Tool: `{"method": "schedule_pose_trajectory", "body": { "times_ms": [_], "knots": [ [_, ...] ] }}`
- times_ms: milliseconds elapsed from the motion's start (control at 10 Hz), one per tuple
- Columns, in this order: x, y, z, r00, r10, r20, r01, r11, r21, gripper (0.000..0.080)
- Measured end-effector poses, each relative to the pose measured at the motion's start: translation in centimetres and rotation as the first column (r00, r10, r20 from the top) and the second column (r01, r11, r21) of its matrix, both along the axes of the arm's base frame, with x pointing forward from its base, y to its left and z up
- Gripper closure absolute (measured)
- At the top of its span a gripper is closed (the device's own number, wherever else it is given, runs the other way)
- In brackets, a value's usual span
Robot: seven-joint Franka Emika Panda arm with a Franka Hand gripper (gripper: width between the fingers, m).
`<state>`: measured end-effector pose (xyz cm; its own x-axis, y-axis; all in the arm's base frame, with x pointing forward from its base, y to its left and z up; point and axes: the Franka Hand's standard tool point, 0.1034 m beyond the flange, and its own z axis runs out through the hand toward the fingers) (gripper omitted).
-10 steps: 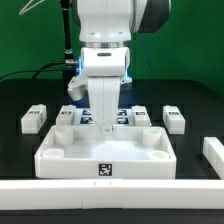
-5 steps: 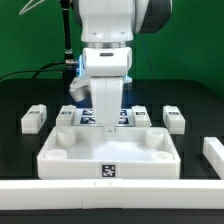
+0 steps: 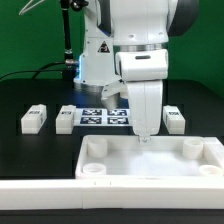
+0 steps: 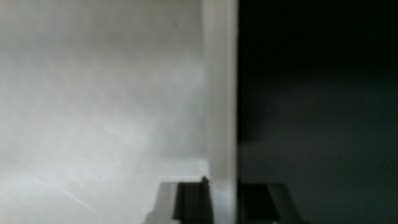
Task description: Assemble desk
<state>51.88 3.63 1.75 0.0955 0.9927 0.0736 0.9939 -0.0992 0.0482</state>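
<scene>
Wide black table [image 3: 30, 150], and plenty of bare room on the exterior view's left. The right is crowded: the big white tabletop [image 3: 140, 162] fills it and reaches that view's right border. Its near edge sits just behind the long white bar [image 3: 40, 198] across the front; whether they touch, I can't tell. It lies flat, raised rim [image 3: 115, 141] all round and round corner sockets [image 3: 95, 148] facing up. The arm [image 3: 140, 60] stands over its far side, wrist pointing straight down. The marker board [image 3: 105, 118] lies behind. Four tagged legs [image 3: 33, 120] rest in a row beside the board, apart from the tabletop. The gripper [image 3: 147, 135] is pinched tight on the far rim; in the wrist view that thin wall runs between the dark fingers [image 4: 178, 202].
</scene>
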Motion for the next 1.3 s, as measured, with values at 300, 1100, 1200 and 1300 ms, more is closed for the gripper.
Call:
{"method": "schedule_pose_trajectory", "body": {
  "times_ms": [300, 1100, 1200, 1300],
  "knots": [
    [0.01, -0.03, 0.01, 0.999, 0.043, -0.009, -0.043, 0.999, -0.006, 0.0745],
    [-0.10, -0.10, -0.14, 0.999, 0.036, -0.013, -0.036, 0.999, -0.005, 0.0159],
    [-0.11, -0.11, -0.16, 0.999, 0.036, -0.013, -0.036, 0.999, -0.005, 0.0152],
    [-0.12, -0.11, -0.18, 0.999, 0.036, -0.014, -0.036, 0.999, -0.005, 0.0152]
  ]
}}
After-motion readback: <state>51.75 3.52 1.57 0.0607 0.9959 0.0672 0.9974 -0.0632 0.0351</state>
